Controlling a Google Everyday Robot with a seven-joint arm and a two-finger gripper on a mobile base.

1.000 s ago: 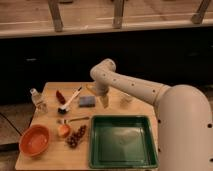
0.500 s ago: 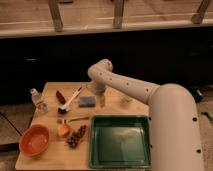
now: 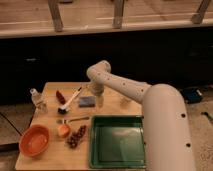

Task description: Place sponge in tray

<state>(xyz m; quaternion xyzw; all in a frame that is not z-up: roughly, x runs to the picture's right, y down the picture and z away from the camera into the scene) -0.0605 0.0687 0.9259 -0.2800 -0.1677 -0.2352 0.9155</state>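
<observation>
The blue-grey sponge [image 3: 86, 102] lies flat on the wooden table [image 3: 50, 155], behind the tray's far left corner. The dark green tray [image 3: 119, 141] sits at the table's front right and holds nothing. My white arm reaches from the right over the tray to the table's back. My gripper [image 3: 98, 99] hangs just right of the sponge, close to the tabletop. The sponge is in full view.
A white-handled dish brush [image 3: 70, 100] lies left of the sponge. A round orange bowl [image 3: 34, 140] sits front left. A clear bottle [image 3: 36, 98] stands at the left edge. A red item [image 3: 60, 95], a small orange fruit [image 3: 63, 130] and dark grapes [image 3: 76, 137] lie around.
The arm has shifted slightly left and lower, bringing the gripper closer to the sponge. The sponge and other objects have not moved.
</observation>
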